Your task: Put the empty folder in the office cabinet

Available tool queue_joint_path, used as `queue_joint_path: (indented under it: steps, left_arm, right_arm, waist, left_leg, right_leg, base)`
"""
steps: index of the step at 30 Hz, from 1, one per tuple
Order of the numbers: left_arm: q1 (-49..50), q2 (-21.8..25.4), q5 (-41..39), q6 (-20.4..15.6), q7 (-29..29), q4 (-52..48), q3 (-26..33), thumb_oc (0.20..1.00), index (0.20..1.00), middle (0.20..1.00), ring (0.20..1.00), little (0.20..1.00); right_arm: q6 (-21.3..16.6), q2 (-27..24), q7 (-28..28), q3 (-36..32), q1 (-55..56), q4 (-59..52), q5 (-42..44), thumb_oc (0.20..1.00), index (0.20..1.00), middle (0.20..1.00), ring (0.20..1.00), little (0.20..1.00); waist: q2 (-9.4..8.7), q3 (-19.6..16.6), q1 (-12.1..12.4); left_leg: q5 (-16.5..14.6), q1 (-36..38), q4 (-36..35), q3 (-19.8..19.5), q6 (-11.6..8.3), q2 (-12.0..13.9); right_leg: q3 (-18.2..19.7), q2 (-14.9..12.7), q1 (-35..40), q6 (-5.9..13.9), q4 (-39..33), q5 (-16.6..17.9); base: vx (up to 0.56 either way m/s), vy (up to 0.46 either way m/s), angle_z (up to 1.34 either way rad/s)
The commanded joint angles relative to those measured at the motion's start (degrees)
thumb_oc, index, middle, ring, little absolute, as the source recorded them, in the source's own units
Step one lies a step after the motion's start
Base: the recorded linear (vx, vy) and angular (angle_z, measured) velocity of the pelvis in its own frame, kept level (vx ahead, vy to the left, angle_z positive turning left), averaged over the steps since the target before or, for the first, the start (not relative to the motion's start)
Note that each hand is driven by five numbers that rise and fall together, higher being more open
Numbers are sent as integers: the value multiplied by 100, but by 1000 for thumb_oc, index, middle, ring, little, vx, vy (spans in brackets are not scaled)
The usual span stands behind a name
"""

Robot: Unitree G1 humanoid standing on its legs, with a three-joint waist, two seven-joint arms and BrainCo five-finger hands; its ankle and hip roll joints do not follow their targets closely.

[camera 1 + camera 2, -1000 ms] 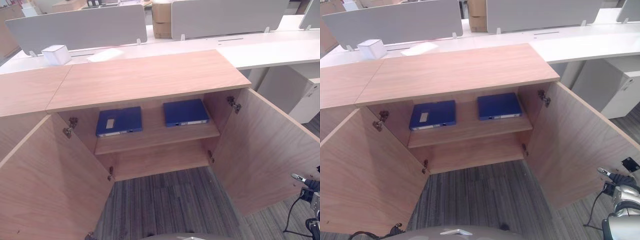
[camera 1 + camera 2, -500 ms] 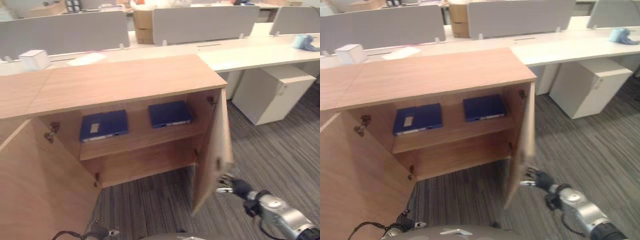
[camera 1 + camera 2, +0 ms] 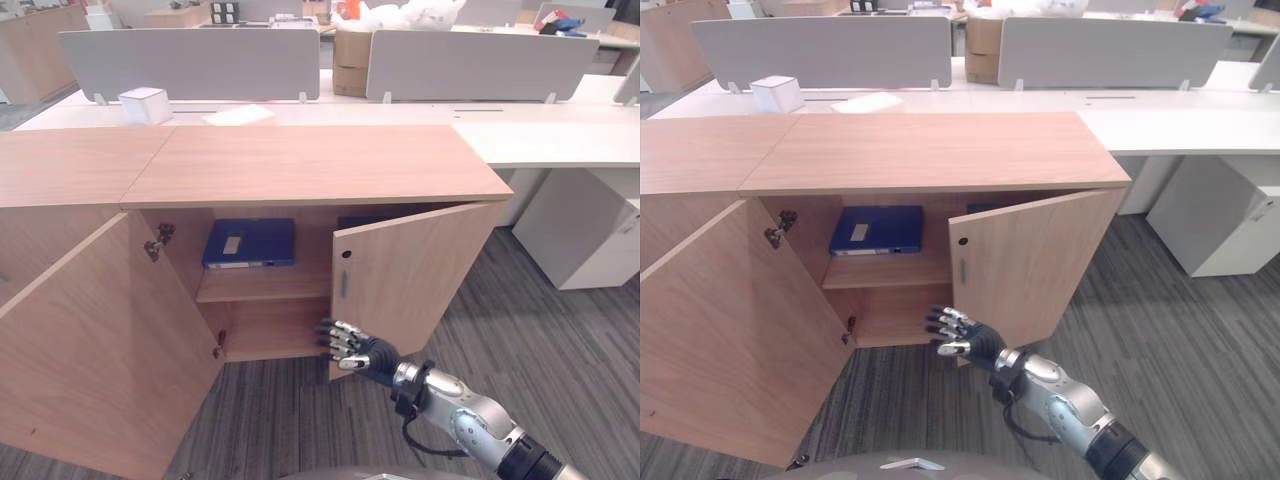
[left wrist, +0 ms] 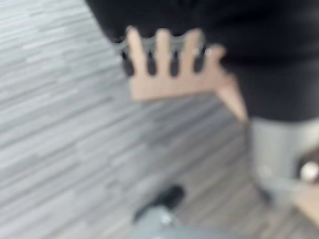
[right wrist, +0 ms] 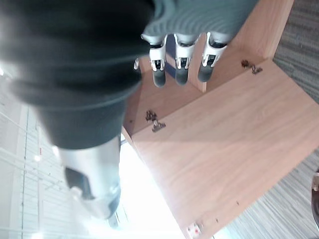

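One blue folder lies flat on the upper shelf of the wooden cabinet. Only a dark sliver of a second blue folder shows above the right door, which stands half shut. My right hand is open, its fingers straight, low at that door's free edge; whether it touches the door is unclear. The right wrist view looks past the fingers into the cabinet. The left door stands wide open. My left hand hangs open over the carpet, holding nothing.
Behind the cabinet runs a white desk with grey dividers, a small white box and a cardboard box. A white drawer unit stands to the right. Striped grey carpet lies in front.
The camera has shifted. The right door has swung from wide open to half shut, and my right hand has moved left with it. The second folder is now mostly hidden.
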Motion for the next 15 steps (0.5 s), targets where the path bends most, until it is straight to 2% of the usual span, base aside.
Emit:
queue_joint_path:
  steps: [1, 3, 5, 6, 7, 8, 10, 14, 15]
  left_arm:
    - [-616, 309, -127, -10, 336, 315, 139, 1000, 1000, 1000, 1000, 1000]
    - [-687, 299, -200, 11, 421, 309, 178, 1000, 1000, 1000, 1000, 1000]
    - [-783, 335, -477, 29, 578, 341, 399, 1000, 1000, 1000, 1000, 1000]
    - [-790, 419, -810, 63, 761, 406, 710, 1000, 1000, 1000, 1000, 1000]
    - [-791, 421, -810, 63, 761, 406, 710, 1000, 1000, 1000, 1000, 1000]
    - [-683, 554, -1382, 45, 961, 511, 1231, 1000, 1000, 1000, 1000, 1000]
    - [-569, 851, -2103, -32, 1245, 562, 1957, 1000, 1000, 1000, 1000, 1000]
    - [-525, 1178, -2522, -104, 1409, 532, 2385, 1000, 1000, 1000, 1000, 1000]
    - [-328, 1811, -3138, -267, 1577, 445, 3160, 1000, 1000, 1000, 1000, 1000]
  right_arm:
    - [-690, -62, -388, -364, 78, 668, -349, 1000, 1000, 1000, 1000, 1000]
    - [-697, 37, -543, -473, 185, 1106, -624, 1000, 1000, 1000, 1000, 1000]
    - [-648, 328, -899, -760, 320, 2263, -1017, 1000, 1000, 1000, 1000, 1000]
    - [-543, 720, -1208, -1099, 431, 3415, -1308, 1000, 1000, 1000, 1000, 1000]
    - [-545, 723, -1207, -1099, 428, 3418, -1308, 1000, 1000, 1000, 1000, 1000]
    - [-371, 1073, -1447, -1521, 404, 4513, -1451, 1000, 1000, 1000, 1000, 1000]
    - [-253, 1308, -1728, -2139, 344, 5658, -1496, 1000, 1000, 1000, 1000, 1000]
    - [-150, 1391, -1913, -2593, 237, 6386, -1463, 1000, 1000, 1000, 1000, 1000]
    - [-89, 1289, -2121, -3366, 235, 7208, -1412, 1000, 1000, 1000, 1000, 1000]
  waist:
    - [-50, 149, 82]
    - [-55, 146, 78]
    - [-58, 132, 90]
    - [-63, 142, 123]
    - [-67, 127, 115]
    - [-64, 127, 181]
    - [-49, 110, 249]
    - [-42, 76, 283]
    - [-22, 83, 327]
  left_leg:
    - [-550, 192, 5, -75, -107, 2]
    - [-554, 189, 5, -105, -107, -5]
    - [-546, 177, 5, -164, -101, -22]
    - [-551, 194, 5, -233, -99, -36]
    - [-541, 171, 5, -240, -97, -39]
    - [-542, 190, 5, -307, -91, -58]
    - [-536, 188, 5, -378, -90, -81]
    - [-529, 165, 5, -437, -86, -103]
    - [-541, 167, 5, -501, -86, -122]
  right_leg:
    - [145, -282, 41, 402, 79, -288]
    - [122, -287, 59, 400, 80, -303]
    - [72, -295, 76, 395, 96, -326]
    - [16, -300, 126, 388, 99, -350]
    - [10, -303, 107, 389, 98, -345]
    - [-46, -310, 156, 380, 96, -360]
    - [-116, -313, 195, 371, 96, -382]
    - [-161, -317, 204, 372, 90, -385]
    - [-210, -318, 236, 382, 78, -403]
  base:
    - [13, -10, 4]
    - [20, -13, 12]
    - [37, -20, 19]
    - [30, -19, 19]
    - [41, -20, 19]
    - [39, -8, 13]
    - [42, -8, 8]
    - [35, -2, 15]
    - [76, -4, 19]
